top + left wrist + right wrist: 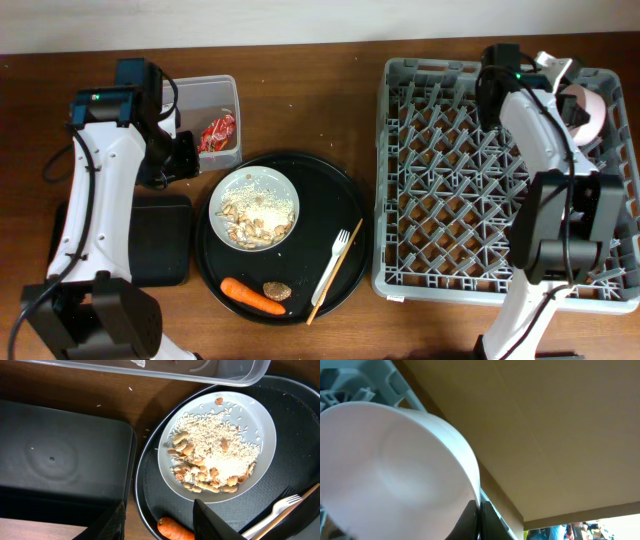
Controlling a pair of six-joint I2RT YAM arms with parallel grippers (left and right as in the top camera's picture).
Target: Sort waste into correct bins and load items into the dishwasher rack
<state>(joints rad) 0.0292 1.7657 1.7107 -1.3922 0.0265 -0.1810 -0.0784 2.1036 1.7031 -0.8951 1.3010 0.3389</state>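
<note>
The pale pink-white bowl (592,114) is pinched by its rim alone in the right hand (479,506), whose fingers are pressed together on that thin edge at the far right corner of the dishwasher rack (450,200). With so narrow a hold, the bowl could swivel or slip and land crookedly across the pegs, or be tipped over the rack's wall onto the counter (330,90). Whether it already rests on the pegs cannot be told. The right arm is stretched far across the rack, with the bowl apparently turned on its side. The left hand (159,506) is held spread and empty, pointed down above the left rim of the round black tray (300,435), between the white round plate (262,422) and the shallow black tray (60,460).
</note>
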